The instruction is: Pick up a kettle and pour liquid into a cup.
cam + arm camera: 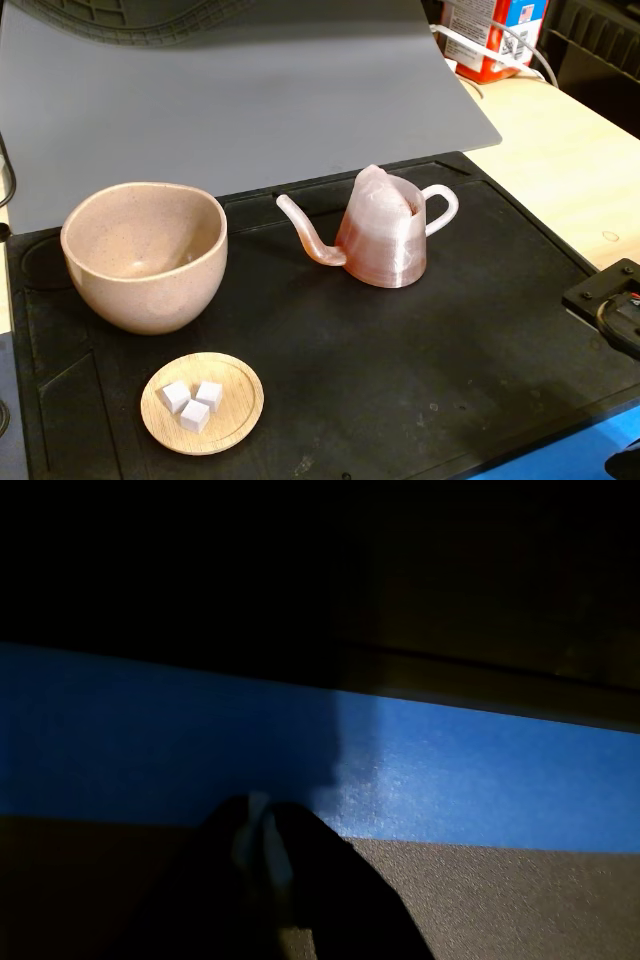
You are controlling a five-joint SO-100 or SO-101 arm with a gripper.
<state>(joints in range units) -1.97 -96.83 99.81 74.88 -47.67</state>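
Kettle (382, 238) stands upright mid-mat, spout toward the cup (145, 255) on its left in the fixed view, handle facing right toward your arm's corner. Your pincer (262, 842) looks closed and empty in the wrist view, well away.

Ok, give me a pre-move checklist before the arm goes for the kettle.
1. Kettle upright on the black mat: ok.
2. White loop handle free, facing right in the fixed view: ok.
3. Cup upright, mouth open, left of the kettle's spout: ok.
4. Path between kettle and cup clear; the wooden dish with cubes sits nearer the camera: ok.
5. Gripper state: the wrist view is dark, the fingertips look close together: closed and empty.
6. Liquid level inside the kettle: cannot tell.
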